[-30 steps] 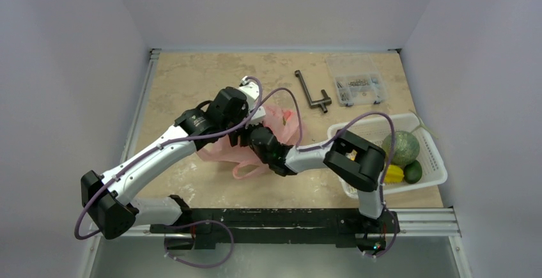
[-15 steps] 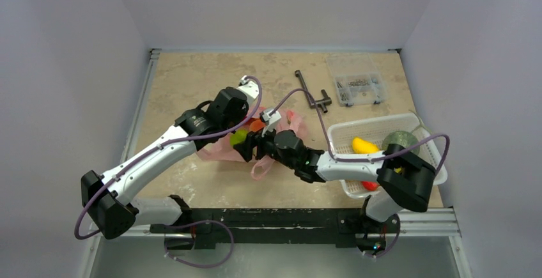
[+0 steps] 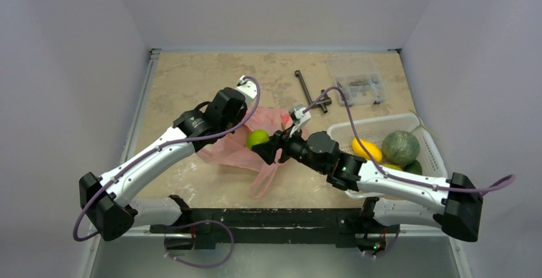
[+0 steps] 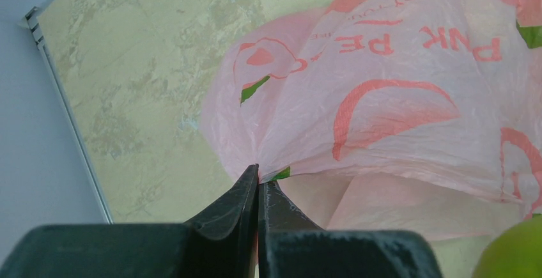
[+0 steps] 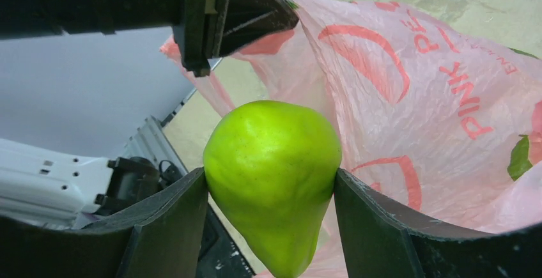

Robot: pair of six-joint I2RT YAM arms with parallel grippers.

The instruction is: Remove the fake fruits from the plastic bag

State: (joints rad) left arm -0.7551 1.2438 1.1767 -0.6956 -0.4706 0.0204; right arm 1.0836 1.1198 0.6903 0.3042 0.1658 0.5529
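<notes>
The right gripper [image 5: 271, 192] is squeezing the green pear [image 5: 273, 156], and the left gripper [image 4: 258, 185] is pinching the bag [image 4: 396, 112]. Being glossy and rounded, the pear may be slipping free.

My right gripper [image 5: 271, 211] has the lime-green pear [image 5: 271, 176].
I see both dark fingers pressed against its sides. Behind it the plastic bag [image 5: 415, 99], pink with red print, fills the right; the left gripper [image 5: 281, 15] meets its film up top.
</notes>
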